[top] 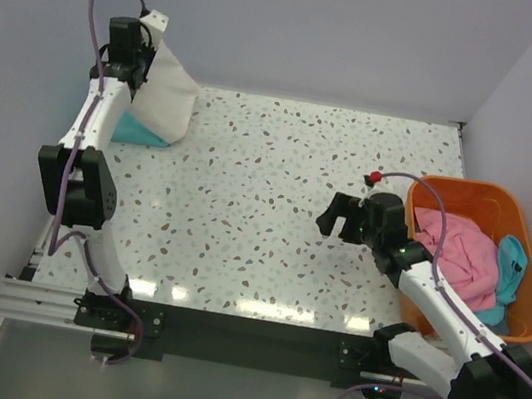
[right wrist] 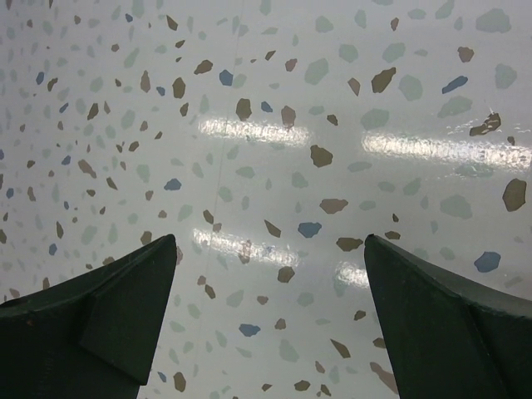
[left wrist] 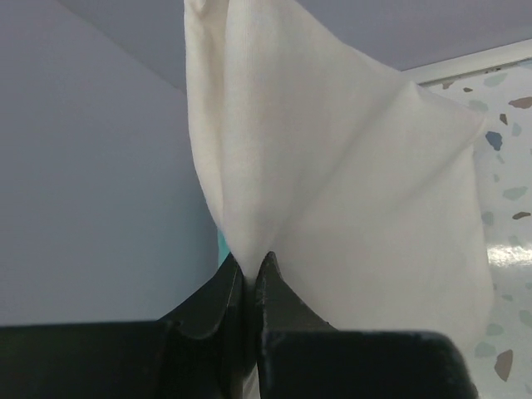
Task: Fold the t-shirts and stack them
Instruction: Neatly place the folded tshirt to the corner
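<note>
My left gripper is raised at the far left corner and is shut on the cream t-shirt, which hangs from it down to the table. In the left wrist view the cream cloth is pinched between the closed jaws. A teal t-shirt lies under the hanging cream one; a sliver of it also shows in the left wrist view. My right gripper is open and empty over the bare table, left of the basket. Its fingers stand wide apart above the speckled surface.
An orange plastic basket stands at the right edge with a pink shirt and a teal-blue shirt inside. A small red knob sits near the basket. Walls close in the left, back and right sides.
</note>
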Controlling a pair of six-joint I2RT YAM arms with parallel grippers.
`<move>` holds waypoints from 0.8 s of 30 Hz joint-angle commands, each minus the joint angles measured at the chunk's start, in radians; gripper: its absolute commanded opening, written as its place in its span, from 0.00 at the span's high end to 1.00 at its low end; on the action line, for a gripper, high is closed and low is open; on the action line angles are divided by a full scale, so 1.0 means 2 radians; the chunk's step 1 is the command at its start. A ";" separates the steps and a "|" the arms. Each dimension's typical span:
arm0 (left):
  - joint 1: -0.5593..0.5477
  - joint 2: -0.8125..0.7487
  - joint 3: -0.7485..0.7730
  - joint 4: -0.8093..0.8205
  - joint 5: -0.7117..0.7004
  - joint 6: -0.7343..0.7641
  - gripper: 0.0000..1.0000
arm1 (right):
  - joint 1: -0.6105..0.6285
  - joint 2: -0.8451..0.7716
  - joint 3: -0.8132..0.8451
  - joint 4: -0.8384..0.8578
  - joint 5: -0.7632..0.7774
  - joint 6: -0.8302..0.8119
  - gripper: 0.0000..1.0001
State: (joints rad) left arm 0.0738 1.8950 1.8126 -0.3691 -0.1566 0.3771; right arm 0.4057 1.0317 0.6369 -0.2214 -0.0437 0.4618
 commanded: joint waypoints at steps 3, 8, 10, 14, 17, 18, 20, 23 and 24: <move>0.034 0.036 -0.016 0.066 -0.017 -0.017 1.00 | 0.000 0.008 0.027 0.009 0.000 0.007 0.01; 0.044 0.090 -0.019 0.092 -0.117 -0.047 1.00 | 0.000 0.019 0.028 0.017 0.000 0.013 0.01; 0.044 0.121 0.008 0.083 -0.140 -0.066 0.71 | 0.000 0.025 0.026 0.029 0.002 0.025 0.01; 0.043 0.150 0.052 0.058 -0.204 -0.125 0.00 | 0.000 0.033 0.024 0.039 -0.011 0.038 0.01; 0.042 0.141 0.085 0.031 -0.252 -0.168 0.00 | 0.000 0.024 0.026 0.023 -0.010 0.037 0.01; 0.042 0.133 0.091 0.005 -0.239 -0.182 0.00 | 0.000 0.014 0.024 0.020 -0.007 0.038 0.01; 0.041 0.097 0.098 -0.016 -0.200 -0.233 0.00 | 0.000 0.003 0.025 0.008 0.000 0.041 0.01; 0.032 0.031 0.074 -0.049 -0.106 -0.312 0.00 | 0.000 -0.023 0.022 -0.011 0.015 0.049 0.01; 0.028 0.013 0.062 -0.055 -0.091 -0.331 0.00 | 0.000 -0.032 0.019 -0.016 0.019 0.051 0.01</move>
State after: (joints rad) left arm 0.1532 2.1132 1.9366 -0.4294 -0.4694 -0.0708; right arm 0.4057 1.0222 0.6525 -0.2279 -0.0402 0.5373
